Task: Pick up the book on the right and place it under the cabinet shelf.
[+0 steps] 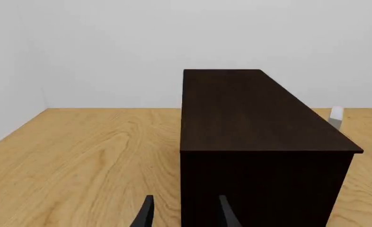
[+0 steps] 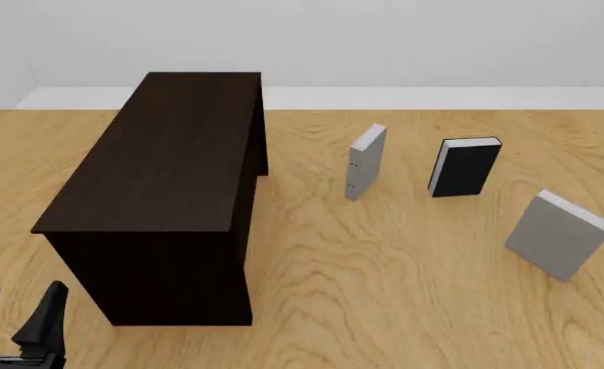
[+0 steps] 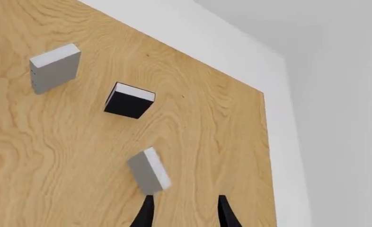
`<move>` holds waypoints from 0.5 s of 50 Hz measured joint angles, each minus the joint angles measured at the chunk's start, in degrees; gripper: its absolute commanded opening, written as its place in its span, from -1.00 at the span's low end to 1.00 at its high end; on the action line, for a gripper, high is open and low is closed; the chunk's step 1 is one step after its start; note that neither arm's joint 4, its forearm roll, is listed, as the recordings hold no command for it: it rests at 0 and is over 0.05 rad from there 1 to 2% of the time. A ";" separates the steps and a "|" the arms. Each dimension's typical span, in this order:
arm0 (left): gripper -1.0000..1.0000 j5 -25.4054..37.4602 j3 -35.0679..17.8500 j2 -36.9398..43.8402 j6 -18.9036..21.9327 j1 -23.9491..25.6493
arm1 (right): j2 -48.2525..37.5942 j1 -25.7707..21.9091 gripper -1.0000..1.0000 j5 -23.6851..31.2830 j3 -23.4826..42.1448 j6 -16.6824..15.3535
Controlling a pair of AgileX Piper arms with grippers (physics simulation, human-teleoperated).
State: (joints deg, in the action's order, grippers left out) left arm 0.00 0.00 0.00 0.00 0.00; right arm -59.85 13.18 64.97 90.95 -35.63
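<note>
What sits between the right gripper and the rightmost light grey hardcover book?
Nothing: in the right wrist view only bare wooden table separates the right gripper from the light grey hardcover book, which stands just beyond its open fingertips.

- The table (image 2: 405, 292) is light wood with a bold, swirling grain, and it fills most of the front view.
- A plain white wall (image 2: 384, 38) stands behind the table's far edge, with no marks or texture on it.
- A pale strip (image 2: 436, 98) runs along the foot of that wall, where it meets the wood.
- In the left wrist view a second white wall (image 1: 9, 71) meets the back one at a corner.
- The light is even and soft, with only faint shadows on the wood.
</note>
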 measured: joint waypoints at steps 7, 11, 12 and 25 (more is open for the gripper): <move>1.00 0.00 0.00 0.00 0.00 0.00 | -0.67 0.09 1.00 -0.44 -1.83 0.05; 1.00 0.00 0.00 0.00 0.00 0.00 | -1.18 -0.11 1.00 -0.96 -2.81 0.25; 1.00 0.00 0.00 0.00 0.00 0.00 | -1.32 -0.16 1.00 -1.10 -3.03 0.32; 1.00 0.00 0.00 0.00 0.00 0.00 | -3.73 0.70 1.00 -3.53 -6.87 0.49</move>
State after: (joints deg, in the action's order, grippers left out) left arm 0.00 0.00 0.00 0.00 0.00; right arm -63.58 13.88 61.44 84.08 -35.15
